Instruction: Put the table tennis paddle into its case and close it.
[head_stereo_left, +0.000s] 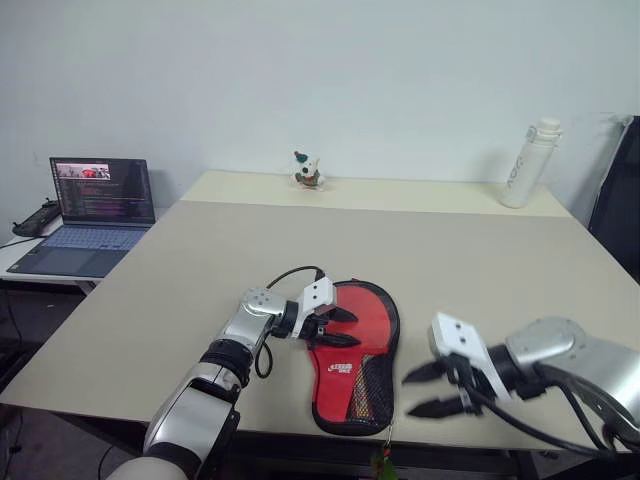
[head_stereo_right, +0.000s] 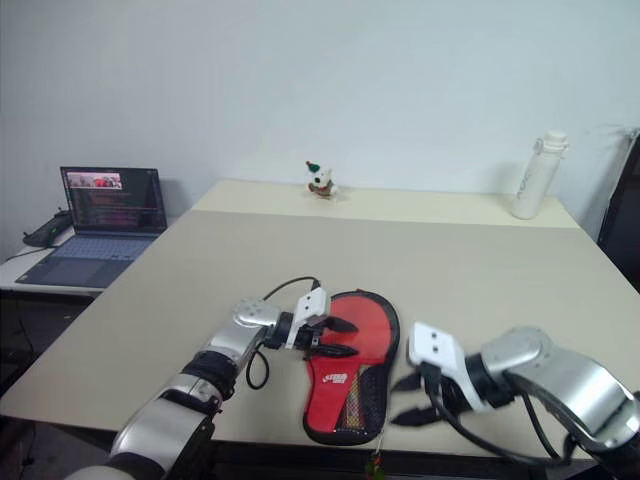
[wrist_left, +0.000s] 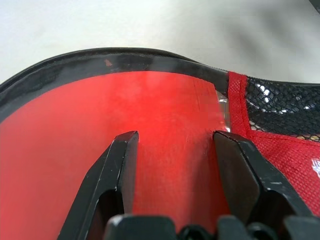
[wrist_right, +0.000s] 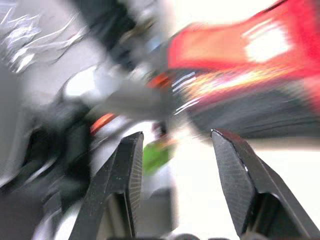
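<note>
**Asker:** Nearest to us, what do we have?

**Describer:** Our right gripper (head_stereo_left: 425, 390), two black fingers on a white wrist block, hangs near the front edge of the beige table (head_stereo_left: 480, 270) with its jaws standing apart and nothing between them. It is just to the right of the paddle-shaped red soft case (head_stereo_left: 352, 365) and not touching it.

**Asker:** Where does the case lie, and can we read anything on it?

**Describer:** It lies flat near the front edge, round end away from us, narrow end toward us, with black trim and a black mesh pocket. A small white logo sits on the red cloth, too small for us to read. A green charm (head_stereo_left: 383, 464) dangles past the table's edge. We cannot tell the table tennis paddle apart from the case.

**Asker:** And our left side?

**Describer:** Our left gripper (head_stereo_left: 338, 327) rests over the round red end, fingers parted, gripping nothing.

**Asker:** What of the room?

**Describer:** A white bottle (head_stereo_left: 529, 163) stands at the far right, a small figurine (head_stereo_left: 307, 171) at the far middle, against a pale wall. An open laptop (head_stereo_left: 92, 215) sits on a side table to the left, its screen text unreadable. Between case and far edge, we see bare tabletop.
</note>
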